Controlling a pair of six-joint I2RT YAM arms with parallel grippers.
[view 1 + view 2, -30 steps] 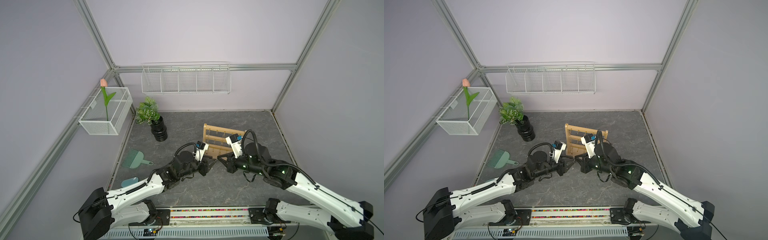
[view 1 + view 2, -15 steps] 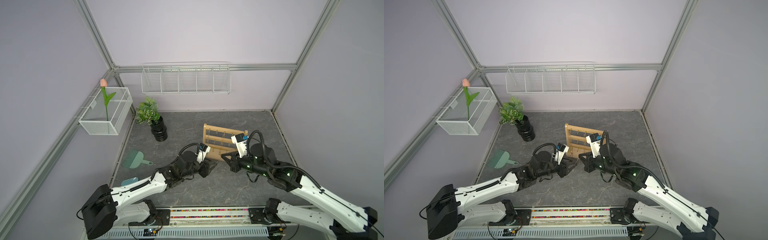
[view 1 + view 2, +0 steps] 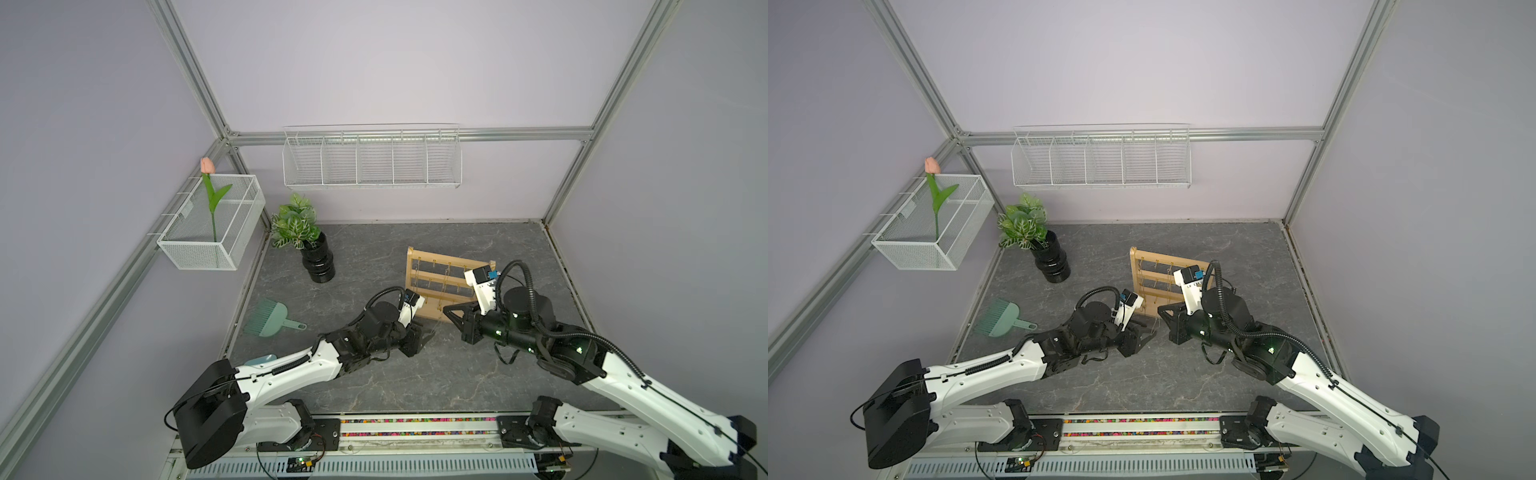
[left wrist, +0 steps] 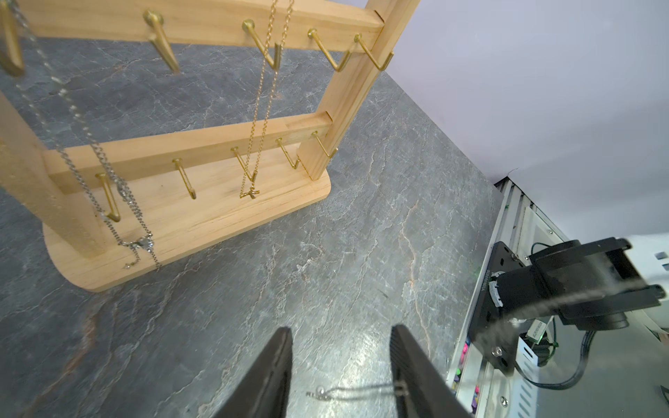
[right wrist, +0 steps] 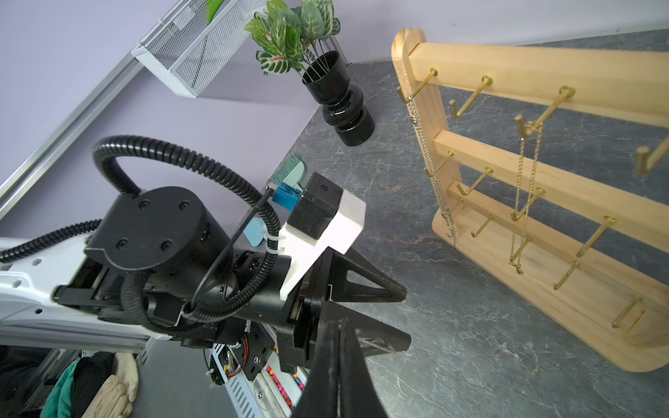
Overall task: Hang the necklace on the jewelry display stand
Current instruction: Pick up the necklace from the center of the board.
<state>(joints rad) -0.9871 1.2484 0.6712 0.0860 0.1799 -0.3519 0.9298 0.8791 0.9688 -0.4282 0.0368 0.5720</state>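
Note:
The jewelry display stand [image 3: 432, 270] [image 3: 1154, 274] is a light wooden rack with gold hooks, upright at the middle right of the grey floor. A thin silver necklace [image 4: 358, 389] [image 5: 373, 343] lies over one finger of my left gripper [image 3: 422, 334] [image 4: 342, 327], which is open just in front of the stand's base [image 4: 217, 224]. The loose end dangles between the fingers. My right gripper [image 3: 446, 309] [image 5: 340, 322] is shut close beside it, and the chain seems to run from its tips to that finger.
A gold chain [image 4: 260, 108] and a silver chain [image 4: 83, 144] hang on the stand's hooks. A potted plant [image 3: 318, 266] stands at the back left and a green dustpan [image 3: 268, 320] lies left. White wire baskets [image 3: 372, 160] [image 3: 212, 224] hang on the walls.
My right arm has drawn back a little to the right, away from the left gripper. The left gripper has moved down a little, its fingers a bit wider.

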